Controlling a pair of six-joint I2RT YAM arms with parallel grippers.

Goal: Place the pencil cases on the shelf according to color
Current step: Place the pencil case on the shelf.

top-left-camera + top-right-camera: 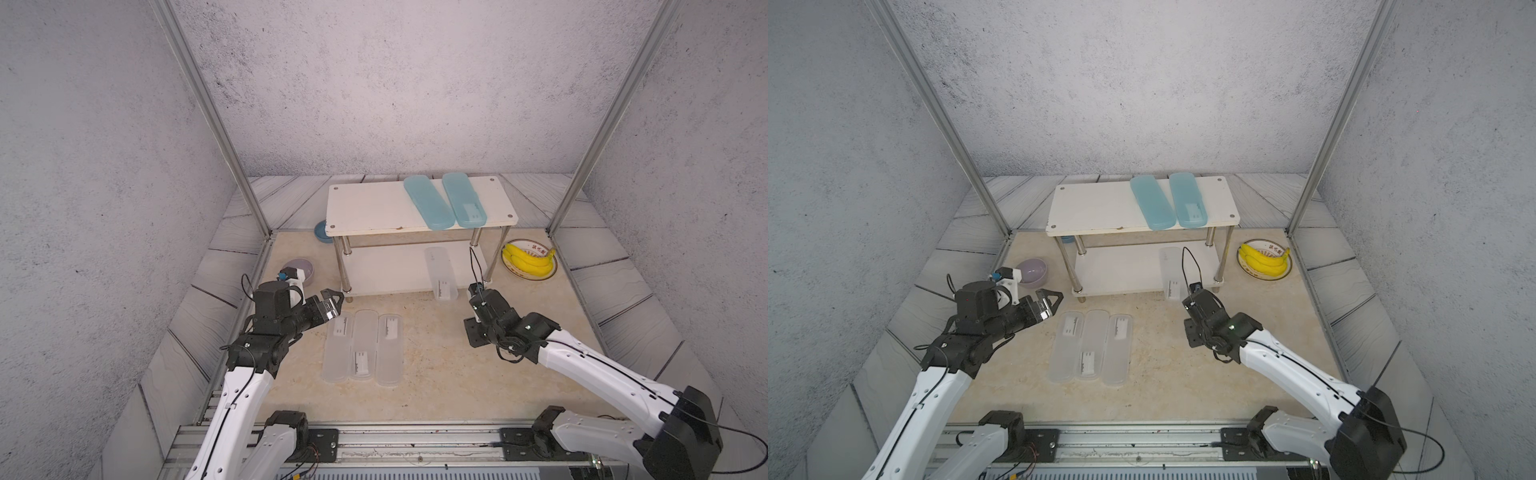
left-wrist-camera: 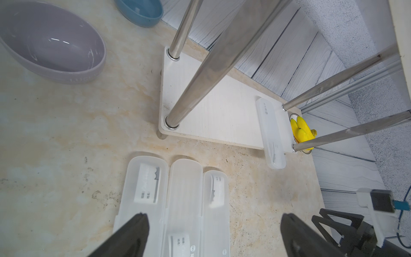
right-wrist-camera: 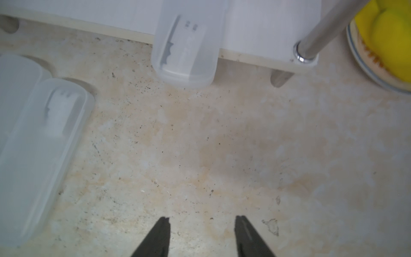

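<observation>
You had six pencil cases. Two teal cases (image 1: 428, 202) lay side by side on the top board of the shelf (image 1: 374, 208). One frosted case (image 1: 440, 272) sat on the lower board, its near end overhanging the front edge. Three frosted cases (image 1: 363, 345) lay side by side on the table (image 1: 436, 365).

Only the top views showed the teal pair. The left wrist view showed the blue bowl (image 2: 142, 11) only in part.

Your left gripper (image 1: 336, 302), near the leftmost case's far end, and your right gripper (image 3: 202, 217), over bare table, were both empty.

The tabletop was beige marble, the walls (image 1: 415, 83) speckled grey.

Teal cases (image 1: 428, 201) atop shelf (image 1: 365, 208); frosted case (image 1: 440, 272) below; three cases (image 1: 365, 345) outside.
</observation>
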